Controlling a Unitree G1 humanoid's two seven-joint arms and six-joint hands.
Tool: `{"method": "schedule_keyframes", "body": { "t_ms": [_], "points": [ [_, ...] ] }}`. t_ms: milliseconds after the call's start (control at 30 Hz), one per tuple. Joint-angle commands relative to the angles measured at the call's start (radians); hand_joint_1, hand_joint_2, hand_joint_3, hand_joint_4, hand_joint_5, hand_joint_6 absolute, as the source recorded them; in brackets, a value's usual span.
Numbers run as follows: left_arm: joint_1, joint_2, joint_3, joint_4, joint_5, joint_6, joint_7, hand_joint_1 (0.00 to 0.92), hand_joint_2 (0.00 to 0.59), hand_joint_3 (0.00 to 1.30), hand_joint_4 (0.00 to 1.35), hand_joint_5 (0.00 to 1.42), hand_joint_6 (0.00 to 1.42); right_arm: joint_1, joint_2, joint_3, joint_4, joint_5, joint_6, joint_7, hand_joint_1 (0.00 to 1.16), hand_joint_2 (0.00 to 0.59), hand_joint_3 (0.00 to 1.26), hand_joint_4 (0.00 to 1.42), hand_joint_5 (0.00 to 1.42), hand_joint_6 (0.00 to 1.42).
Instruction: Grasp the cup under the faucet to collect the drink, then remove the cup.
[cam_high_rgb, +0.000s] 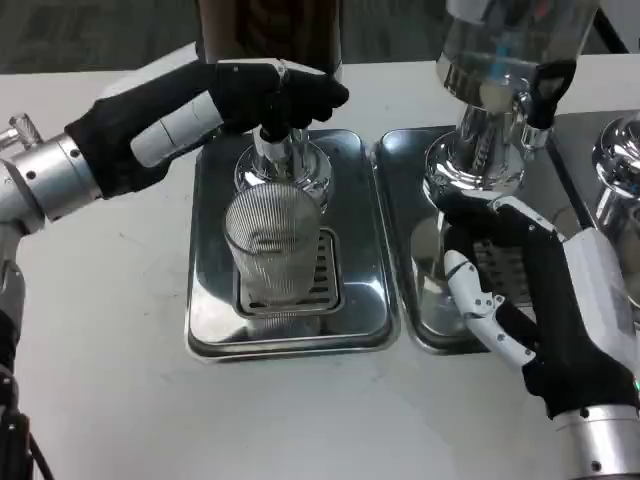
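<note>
Head view:
Cup: a clear ribbed glass cup (272, 250) is stood on the left steel drip tray (215, 320), under the chrome faucet (275, 150).
Left hand (265, 95): the faucet is grasped.
Right hand (520, 300): released, fingers apart, over the right steel tray (400, 190) on the white counter (100, 350).

Seen from above: white table (100, 380) carrying two steel drip trays side by side. On the left tray (215, 330), just left of centre, a ribbed clear cup (272, 250) standing upright on the slotted grate, directly beneath the faucet (275, 150). Left hand (275, 95), at eleven o'clock, wrapped around the faucet's top, just above the cup. At four o'clock, right hand (520, 300) hovering over the right tray (400, 200), fingers spread, beside the chrome base of a second dispenser (490, 150).
</note>
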Motion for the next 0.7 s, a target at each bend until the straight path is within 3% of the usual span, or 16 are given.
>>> {"method": "schedule_keyframes", "body": {
  "t_ms": [33, 167, 400, 700],
  "points": [
    [0.037, 0.000, -0.036, -0.009, 0.047, -0.057, 0.004, 0.000, 0.074, 0.30, 0.18, 0.18, 0.18, 0.000, 0.002, -0.009, -0.020, 0.033, 0.012, 0.023, 0.35, 0.437, 0.41, 0.40, 0.43, 0.37],
    [0.043, 0.013, -0.062, -0.013, 0.083, -0.126, 0.047, 0.000, 0.070, 0.29, 0.17, 0.17, 0.18, -0.010, 0.003, -0.015, -0.019, 0.078, 0.025, 0.061, 0.36, 0.427, 0.37, 0.37, 0.40, 0.35],
    [0.048, 0.033, -0.098, -0.013, 0.142, -0.209, 0.119, 0.000, 0.065, 0.28, 0.16, 0.15, 0.17, -0.051, -0.008, -0.016, -0.016, 0.165, 0.097, 0.184, 0.40, 0.312, 0.21, 0.19, 0.25, 0.24],
    [0.052, 0.050, -0.127, -0.005, 0.164, -0.244, 0.173, 0.000, 0.062, 0.28, 0.15, 0.14, 0.16, -0.106, -0.032, -0.007, -0.006, 0.226, 0.202, 0.317, 0.48, 0.249, 0.03, 0.00, 0.07, 0.12]
  ]
}}
